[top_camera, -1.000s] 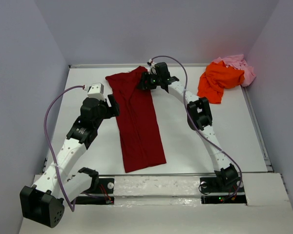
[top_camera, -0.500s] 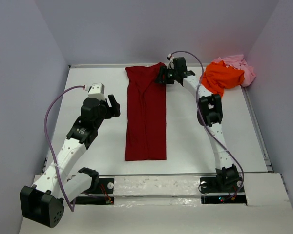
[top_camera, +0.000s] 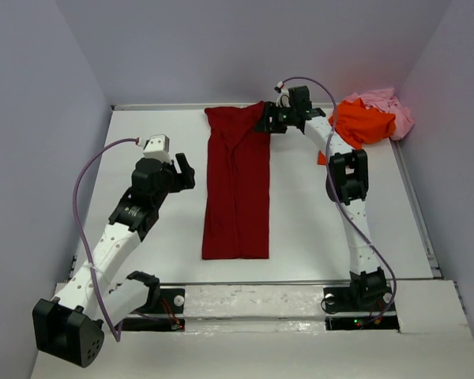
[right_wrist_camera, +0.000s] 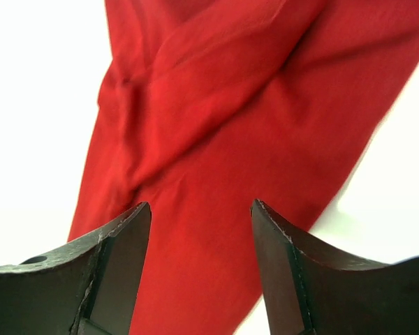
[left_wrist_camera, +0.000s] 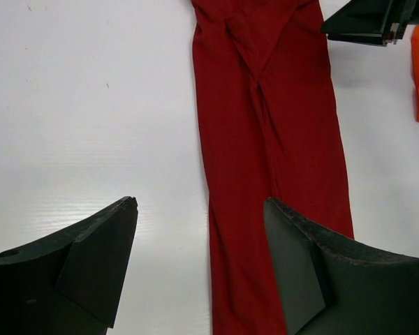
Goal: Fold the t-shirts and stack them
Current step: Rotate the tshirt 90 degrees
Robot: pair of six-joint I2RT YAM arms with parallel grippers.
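The left claw (top_camera: pixel 184 170) hangs over the left part of the white counter (top_camera: pixel 300 229), its jaws apart and holding nothing, just left of the dark red t-shirt (top_camera: pixel 237 189). That shirt lies flat in the middle of the counter as a long narrow strip, sides folded inward, running from the far edge toward the near edge. At its far right corner sits the right claw (top_camera: pixel 270 120), jaws spread wide above the red cloth; whether the fingertips touch the fabric cannot be told. Further right, the bright orange t-shirt (top_camera: pixel 363 122) lies crumpled in the far right corner, with the pale pink t-shirt (top_camera: pixel 389 104) bunched behind and touching it against the wall
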